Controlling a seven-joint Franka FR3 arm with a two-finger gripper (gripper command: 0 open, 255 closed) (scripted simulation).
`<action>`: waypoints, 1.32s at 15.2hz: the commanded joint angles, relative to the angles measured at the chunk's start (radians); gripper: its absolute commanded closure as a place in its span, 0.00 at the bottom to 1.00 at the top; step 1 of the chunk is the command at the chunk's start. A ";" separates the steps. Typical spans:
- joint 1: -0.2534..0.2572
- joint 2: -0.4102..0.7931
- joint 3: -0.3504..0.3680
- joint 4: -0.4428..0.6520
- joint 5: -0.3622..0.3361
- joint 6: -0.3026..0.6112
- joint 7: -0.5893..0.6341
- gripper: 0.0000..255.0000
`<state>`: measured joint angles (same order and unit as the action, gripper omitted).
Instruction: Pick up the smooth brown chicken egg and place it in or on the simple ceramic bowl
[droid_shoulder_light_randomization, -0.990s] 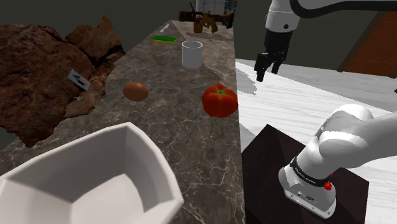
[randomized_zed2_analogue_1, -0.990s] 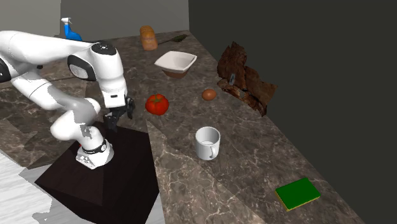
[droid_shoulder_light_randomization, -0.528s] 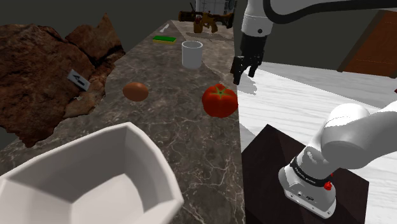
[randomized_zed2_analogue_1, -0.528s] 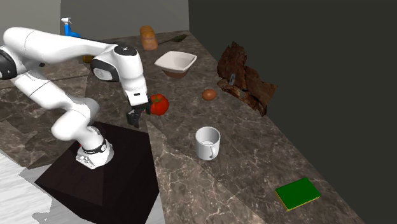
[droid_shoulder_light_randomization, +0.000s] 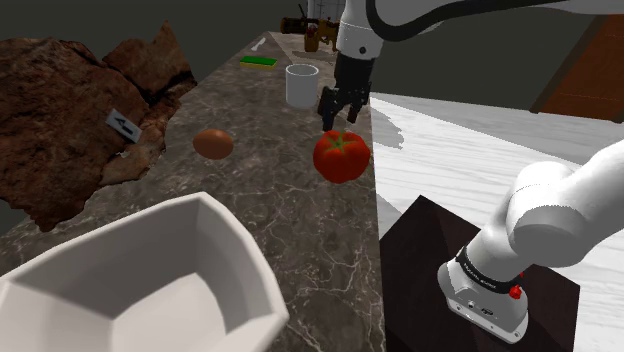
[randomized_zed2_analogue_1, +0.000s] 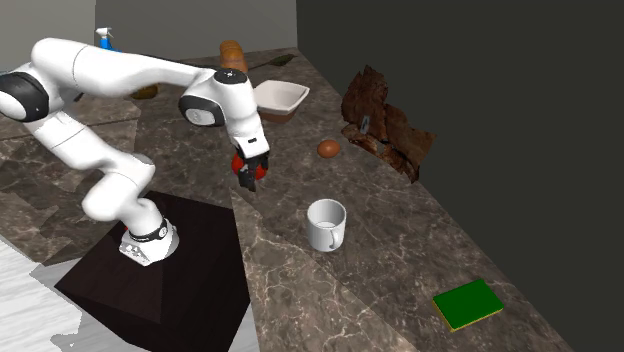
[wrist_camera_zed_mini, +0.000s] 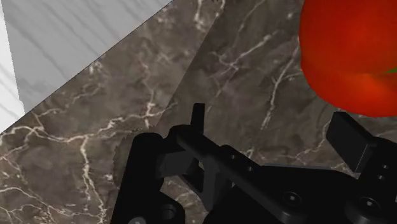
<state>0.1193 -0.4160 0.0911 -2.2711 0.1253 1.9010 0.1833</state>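
Since the earlier frames the arm (randomized_zed2_analogue_1: 120, 70) has been swung in from beside the stand. The tool (droid_shoulder_light_randomization: 340, 106) is now carried over the tabletop (droid_shoulder_light_randomization: 285, 210) edge, just beside a red tomato (droid_shoulder_light_randomization: 342, 156), on the mug's side of it.

Tool state: in the wrist view the fingers (wrist_camera_zed_mini: 348, 137) are seen standing apart with nothing between them, so it is released and empty. The tomato (wrist_camera_zed_mini: 347, 57) is seen just beyond one finger; contact cannot be told.

The egg (droid_shoulder_light_randomization: 213, 144) is lying untouched on the tabletop, between the tomato and the brown rock (droid_shoulder_light_randomization: 60, 120), well apart from the tool. In the second exterior view the egg (randomized_zed2_analogue_1: 329, 148) is seen past the tool (randomized_zed2_analogue_1: 248, 177), with the white bowl (randomized_zed2_analogue_1: 277, 98) farther off. The bowl (droid_shoulder_light_randomization: 150, 285) is seen empty.

Progress: judged early, approach only. Reach to the egg, grasp, lift, carry and release at the bowl are all left to be done.
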 joint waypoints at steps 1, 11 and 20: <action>0.020 0.054 0.018 0.033 0.021 0.019 0.004 0.00; 0.085 0.319 0.088 0.276 0.079 0.138 0.019 0.00; 0.141 0.549 0.142 0.551 0.078 0.180 0.043 0.00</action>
<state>0.2541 0.1090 0.2287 -1.7521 0.2064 2.0808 0.2220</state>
